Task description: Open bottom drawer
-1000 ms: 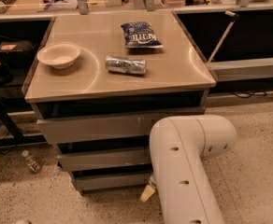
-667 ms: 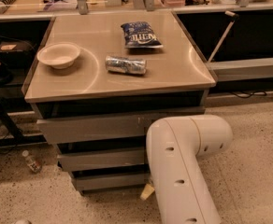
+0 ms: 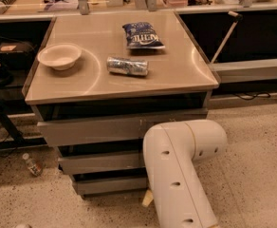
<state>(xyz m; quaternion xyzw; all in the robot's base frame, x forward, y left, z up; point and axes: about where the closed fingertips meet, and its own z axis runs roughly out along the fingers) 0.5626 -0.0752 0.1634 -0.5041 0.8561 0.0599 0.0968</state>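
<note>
The robot's white arm (image 3: 181, 170) bends low in front of the cabinet, below the front right corner of the counter (image 3: 176, 80), apparently to bring its gripper (image 3: 148, 198) down to the bottom drawer (image 3: 110, 185). Only a pale tip of the gripper shows past the arm, just beside the drawer's right end near the floor, and whether it is open, closed or holding anything cannot be told. The bottom drawer, lowest of three under the counter's front edge, has a plain grey slanted front with no handle. It is narrower than the middle drawer (image 3: 100, 162) and top drawer (image 3: 91, 129) above it. It appears shut, its right part hidden behind the arm. On the counter, a white bowl (image 3: 59, 56) sits near the left edge, a blue chip bag (image 3: 143, 35) lies toward the back edge, and a silver can (image 3: 127, 66) lies on its side near the middle, all well apart from the work below.
</note>
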